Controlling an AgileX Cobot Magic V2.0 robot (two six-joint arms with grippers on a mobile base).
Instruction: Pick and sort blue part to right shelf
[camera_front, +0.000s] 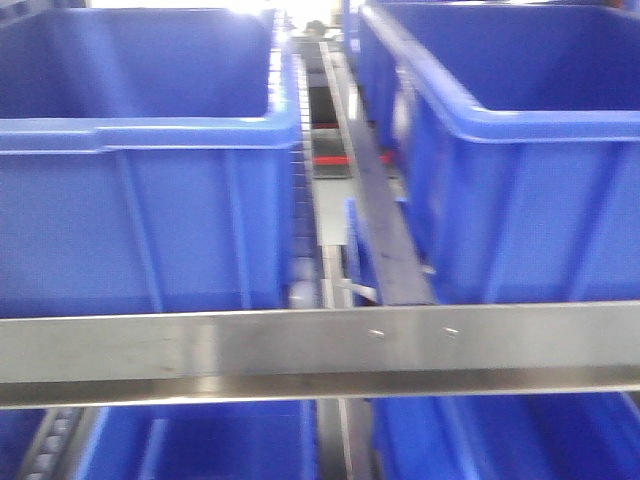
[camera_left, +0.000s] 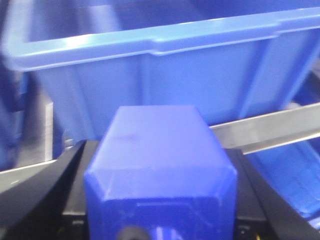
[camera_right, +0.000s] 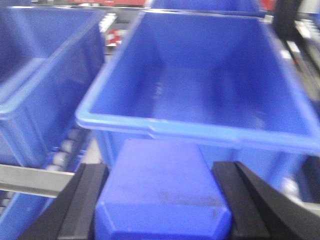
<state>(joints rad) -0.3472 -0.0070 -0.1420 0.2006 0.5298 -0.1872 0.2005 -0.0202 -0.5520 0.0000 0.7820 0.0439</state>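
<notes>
Backing every view is the right shelf (camera_front: 300, 350); before it the left pincer (camera_left: 157, 150) is closed on one blue part (camera_left: 160, 185), the right pincer (camera_right: 161, 170) on another, whose long axis points straight at the open blue bin (camera_right: 200, 131) dead ahead.

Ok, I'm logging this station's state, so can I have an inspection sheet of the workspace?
Surface: steel shelf rail, roller track beside the open bin.
Job's things: blue part and second blue part, one per gripper; open bin ahead, nothing seen inside.
Clutter: blurred red-and-black item far back, unidentifiable.
Grippers: left gripper shut on blue part; right gripper shut on second blue part.
Cables: nothing seen.
Surroundings: lower bins under the rail.
</notes>
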